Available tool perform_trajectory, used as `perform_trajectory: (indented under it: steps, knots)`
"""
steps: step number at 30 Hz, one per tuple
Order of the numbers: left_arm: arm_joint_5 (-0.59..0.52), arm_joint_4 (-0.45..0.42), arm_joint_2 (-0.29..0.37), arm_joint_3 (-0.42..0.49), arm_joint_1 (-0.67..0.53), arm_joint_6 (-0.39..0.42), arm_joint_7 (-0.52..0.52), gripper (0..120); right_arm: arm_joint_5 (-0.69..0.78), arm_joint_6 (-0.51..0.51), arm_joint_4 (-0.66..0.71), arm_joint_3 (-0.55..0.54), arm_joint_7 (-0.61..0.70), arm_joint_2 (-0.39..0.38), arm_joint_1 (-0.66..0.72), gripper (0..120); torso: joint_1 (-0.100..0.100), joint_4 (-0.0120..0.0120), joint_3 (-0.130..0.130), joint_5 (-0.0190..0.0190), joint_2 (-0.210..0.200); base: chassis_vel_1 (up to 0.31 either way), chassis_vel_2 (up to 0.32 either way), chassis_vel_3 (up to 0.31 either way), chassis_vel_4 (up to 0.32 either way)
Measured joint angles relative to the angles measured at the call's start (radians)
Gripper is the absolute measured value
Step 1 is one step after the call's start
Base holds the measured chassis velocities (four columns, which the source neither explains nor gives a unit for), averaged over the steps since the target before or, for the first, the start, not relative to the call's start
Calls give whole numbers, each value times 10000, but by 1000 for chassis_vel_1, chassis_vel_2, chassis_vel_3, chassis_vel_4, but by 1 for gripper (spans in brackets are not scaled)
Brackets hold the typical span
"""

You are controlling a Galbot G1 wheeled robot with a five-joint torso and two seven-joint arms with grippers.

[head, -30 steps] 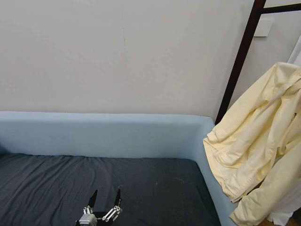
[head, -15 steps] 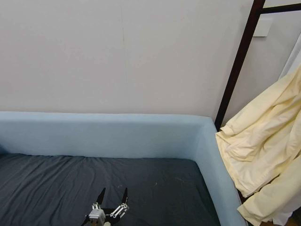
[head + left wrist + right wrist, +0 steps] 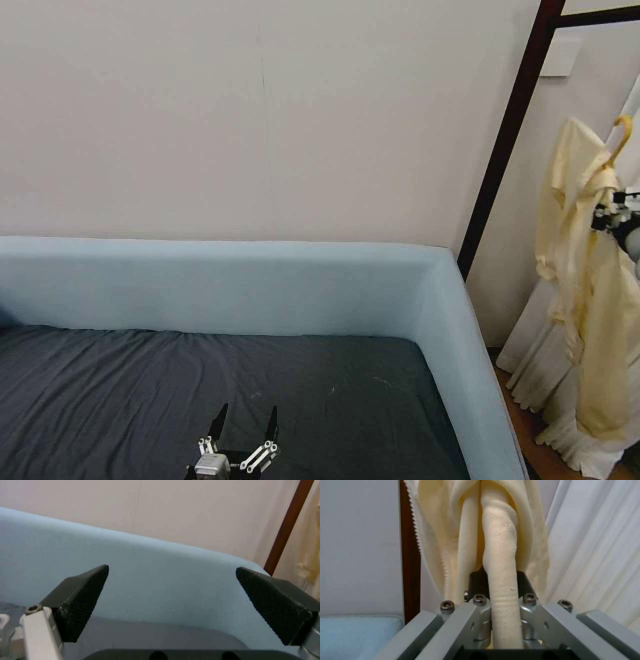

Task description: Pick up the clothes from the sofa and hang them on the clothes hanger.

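Cream-yellow fabric shirt [image 3: 575,300], hanging as a narrow bunch at the head view's far right, past the arm of the light blue sofa [image 3: 250,285] and beside the dark brown rack post [image 3: 510,130]. Right tool [image 3: 612,215] at its upper part. Closer in the right wrist view: clenched on a rolled fold of that shirt, white curtain [image 3: 590,555] behind. From the left wrist view: left tool [image 3: 175,592] spread wide, gripping nothing, facing the sofa back, low over the dark grey seat cover [image 3: 120,390]. Half a second ago draped broad against the sofa arm; now drawn up, narrower, clear of it.
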Motion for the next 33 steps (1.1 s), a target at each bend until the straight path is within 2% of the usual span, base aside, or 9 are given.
perform_trajectory:
  steps: [4,7,10,13,20,33]
  knots:
    - [94,-134,26,-94,70,-23,-28,100,-154,-613,158,-447,322,-64,567,1,-1,-10,-1,2,0,0,0,0,0]
    - [323,-250,38,-129,100,-18,-134,100,-113,-1877,722,-707,778,-322,1036,1,-1,-10,-2,-1,1,0,0,0,0]
    - [435,-266,30,-127,92,-16,-173,100,-50,-2319,794,-1022,1085,-343,1522,1,-1,-9,-2,3,1,0,0,0,0]
    - [601,-331,-28,-64,132,7,-242,100,122,-2753,517,-1853,1563,-138,2791,1,-2,-6,-3,-1,1,0,0,0,0]
    - [665,-477,-37,-92,278,-87,-243,100,313,-3014,-110,-3064,1988,455,4519,1,-1,-4,-2,0,1,0,0,0,0]
    - [688,-599,-37,-82,424,-186,-237,100,1374,-3388,-1134,-4063,2942,1400,6281,1,-1,-6,-1,1,1,0,0,0,0]
